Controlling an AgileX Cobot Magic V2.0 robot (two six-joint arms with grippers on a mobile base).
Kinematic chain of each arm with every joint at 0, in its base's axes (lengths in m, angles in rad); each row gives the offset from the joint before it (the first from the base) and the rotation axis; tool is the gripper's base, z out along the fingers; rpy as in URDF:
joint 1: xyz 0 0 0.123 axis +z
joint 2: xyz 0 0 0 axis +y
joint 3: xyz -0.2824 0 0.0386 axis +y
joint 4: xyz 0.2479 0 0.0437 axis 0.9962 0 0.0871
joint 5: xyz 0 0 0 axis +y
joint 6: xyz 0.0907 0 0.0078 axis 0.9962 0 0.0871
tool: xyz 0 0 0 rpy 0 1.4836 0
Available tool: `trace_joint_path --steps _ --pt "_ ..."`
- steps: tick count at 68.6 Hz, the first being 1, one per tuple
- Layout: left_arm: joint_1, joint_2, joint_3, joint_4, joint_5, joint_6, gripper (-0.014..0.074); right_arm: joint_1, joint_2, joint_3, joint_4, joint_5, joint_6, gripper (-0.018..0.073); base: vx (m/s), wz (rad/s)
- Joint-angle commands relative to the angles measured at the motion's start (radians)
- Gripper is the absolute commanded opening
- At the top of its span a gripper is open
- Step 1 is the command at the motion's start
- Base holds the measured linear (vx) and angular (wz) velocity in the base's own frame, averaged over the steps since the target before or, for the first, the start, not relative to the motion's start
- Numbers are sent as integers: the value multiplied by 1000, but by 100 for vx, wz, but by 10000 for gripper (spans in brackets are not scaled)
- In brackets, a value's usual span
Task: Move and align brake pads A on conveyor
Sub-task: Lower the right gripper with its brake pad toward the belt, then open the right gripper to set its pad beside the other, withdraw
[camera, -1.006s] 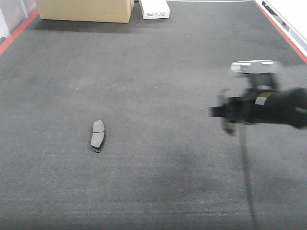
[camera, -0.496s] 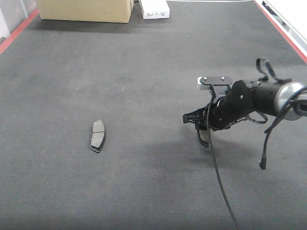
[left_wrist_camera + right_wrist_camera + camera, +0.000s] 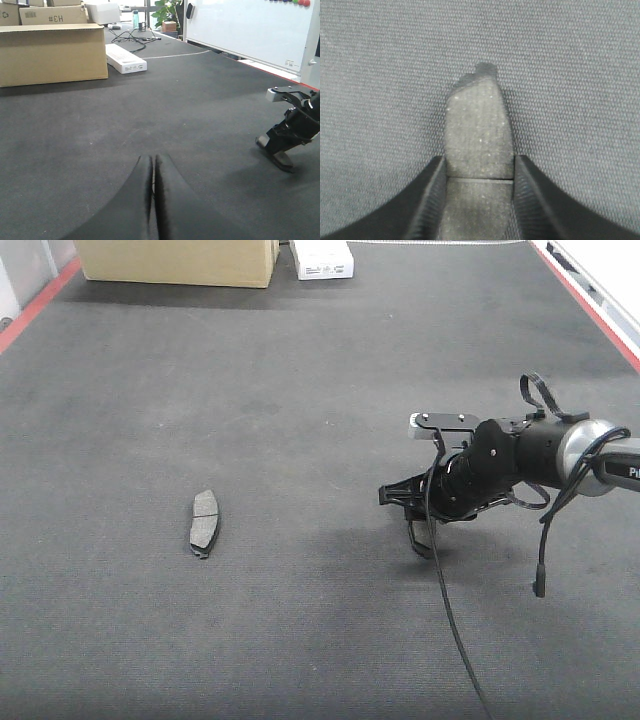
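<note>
One brake pad (image 3: 204, 522), dark grey with a centre groove, lies flat on the left part of the conveyor (image 3: 300, 390). A second brake pad (image 3: 479, 130) is held between the fingers of my right gripper (image 3: 479, 162), which is shut on its long sides across the groove. In the front view the right gripper (image 3: 412, 518) hangs low over the belt at centre right, well right of the lying pad. In the left wrist view the held pad (image 3: 280, 158) sits close above the belt. My left gripper (image 3: 153, 160) is shut with nothing in it.
A cardboard box (image 3: 178, 260) and a flat white box (image 3: 322, 258) stand at the belt's far end. Red frame edges run along the left (image 3: 35, 305) and right (image 3: 600, 315). A black cable (image 3: 455, 630) trails from the right arm across the belt.
My right arm has swung left and come down toward the belt with the pad in its grip, then slowed. The lying pad has not moved.
</note>
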Motion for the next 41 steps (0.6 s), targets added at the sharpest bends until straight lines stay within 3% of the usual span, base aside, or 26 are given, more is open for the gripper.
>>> trace_joint_path --steps 1,8,16,26,41 --pt "-4 12 -21 8 -67 -1 -6 -3 -69 -33 -3 -57 14 437 0 0" --pt "-4 12 -21 8 -67 -1 -6 -3 -107 -33 -11 -69 14 494 0 0" --pt "-4 12 -21 7 -67 -1 -6 -4 -182 -32 -54 -62 14 486 0 0" --pt "-4 12 -21 7 -67 -1 -6 -4 -325 25 -125 -77 14 427 0 0" --pt "-4 12 -21 6 -67 -1 -6 -4 -592 262 -185 -130 14 295 0 0"
